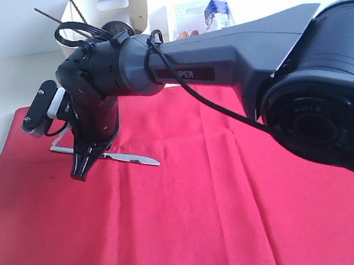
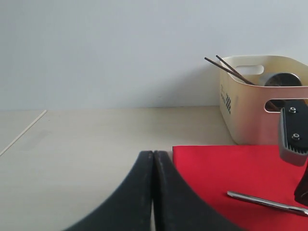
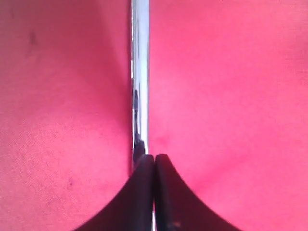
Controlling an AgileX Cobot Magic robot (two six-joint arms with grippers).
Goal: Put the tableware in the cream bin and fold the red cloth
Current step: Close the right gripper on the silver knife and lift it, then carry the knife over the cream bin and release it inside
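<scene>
Flat on red cloth (image 1: 206, 219), left of centre in exterior view: silver table knife (image 1: 132, 158). Clenched tight right over it: right claw (image 1: 80, 173), actual hold unclear. Clenched, empty: left claw (image 2: 153, 154). Light, stiff, slick, thin; probably best pinched across handle, lest slipping free.

Dark grey arm (image 1: 237, 42); looped black cable (image 1: 205, 100); black claw (image 1: 81, 172)

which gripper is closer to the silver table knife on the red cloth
Right: the right gripper is shut right over the silver table knife; the left gripper hangs beside the red cloth, apart from the knife.
</scene>
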